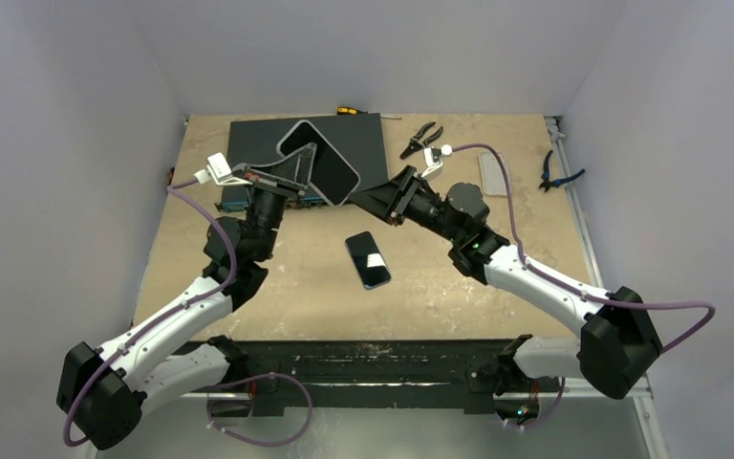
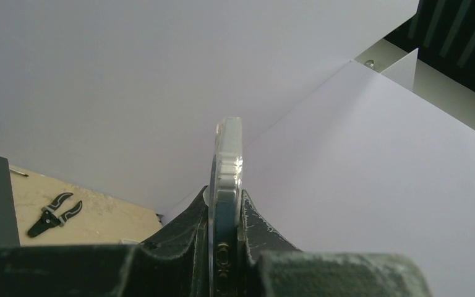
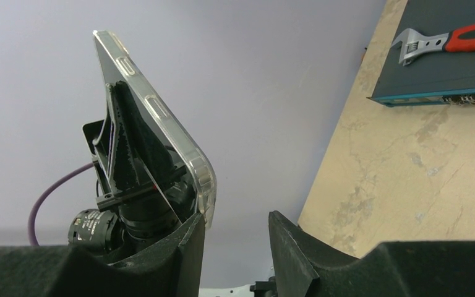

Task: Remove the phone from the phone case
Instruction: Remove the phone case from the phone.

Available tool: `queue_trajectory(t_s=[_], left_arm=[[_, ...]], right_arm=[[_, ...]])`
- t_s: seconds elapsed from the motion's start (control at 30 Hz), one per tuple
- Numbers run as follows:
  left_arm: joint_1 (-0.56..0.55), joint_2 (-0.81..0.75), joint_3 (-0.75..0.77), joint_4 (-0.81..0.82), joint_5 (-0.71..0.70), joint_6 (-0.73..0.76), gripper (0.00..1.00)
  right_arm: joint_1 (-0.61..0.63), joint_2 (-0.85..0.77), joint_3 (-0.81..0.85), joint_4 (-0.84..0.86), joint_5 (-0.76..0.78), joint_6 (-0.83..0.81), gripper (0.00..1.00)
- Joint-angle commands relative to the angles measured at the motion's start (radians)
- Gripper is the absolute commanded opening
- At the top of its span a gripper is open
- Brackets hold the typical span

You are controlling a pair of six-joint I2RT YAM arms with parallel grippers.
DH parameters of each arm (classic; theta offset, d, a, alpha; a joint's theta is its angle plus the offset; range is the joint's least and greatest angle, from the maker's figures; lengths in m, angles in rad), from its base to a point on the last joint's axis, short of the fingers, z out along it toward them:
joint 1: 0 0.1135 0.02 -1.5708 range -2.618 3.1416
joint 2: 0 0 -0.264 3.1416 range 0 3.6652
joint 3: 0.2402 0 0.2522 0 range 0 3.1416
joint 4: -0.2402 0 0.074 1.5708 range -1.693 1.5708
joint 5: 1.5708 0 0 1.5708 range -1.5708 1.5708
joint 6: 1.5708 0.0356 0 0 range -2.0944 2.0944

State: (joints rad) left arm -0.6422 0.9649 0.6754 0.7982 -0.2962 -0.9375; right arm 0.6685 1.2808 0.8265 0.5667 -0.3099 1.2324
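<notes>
Left jaws tight on case [image 2: 227, 170]

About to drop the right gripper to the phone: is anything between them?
Nothing visible. The phone lies alone on the table, on the near side of the right gripper. The case, clamped in the left gripper, is held up beside the right gripper's tips, off that path.

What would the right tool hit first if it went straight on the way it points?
Most likely the clear phone case held in the left tool: its corner sits right by one finger of the open right tool. Depth is unclear, so it might only graze the edge.
</notes>
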Motion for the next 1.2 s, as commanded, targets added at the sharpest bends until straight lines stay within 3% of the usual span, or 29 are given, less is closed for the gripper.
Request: queue_trajectory(t_s=[0.0,0.3,0.9,1.17], left_arm=[[-0.084,-0.049,0.089,0.238,0.231,-0.18,0.0],[-0.111,-0.005,0.095,0.285,0.276,-0.203,0.0],[-0.263,0.071,0.096,0.322,0.321,-0.193,0.0],[-0.29,0.105,0.053,0.371,0.305,-0.246,0.0]], right_arm=[[-0.063,0.066,0.006,-0.119,0.222,-0.023,0.44],[-0.063,0.073,0.028,-0.119,0.216,-0.021,0.44],[-0.089,0.15,0.114,-0.118,0.198,-0.025,0.44],[-0.094,0.155,0.086,0.005,0.162,0.008,0.46]])
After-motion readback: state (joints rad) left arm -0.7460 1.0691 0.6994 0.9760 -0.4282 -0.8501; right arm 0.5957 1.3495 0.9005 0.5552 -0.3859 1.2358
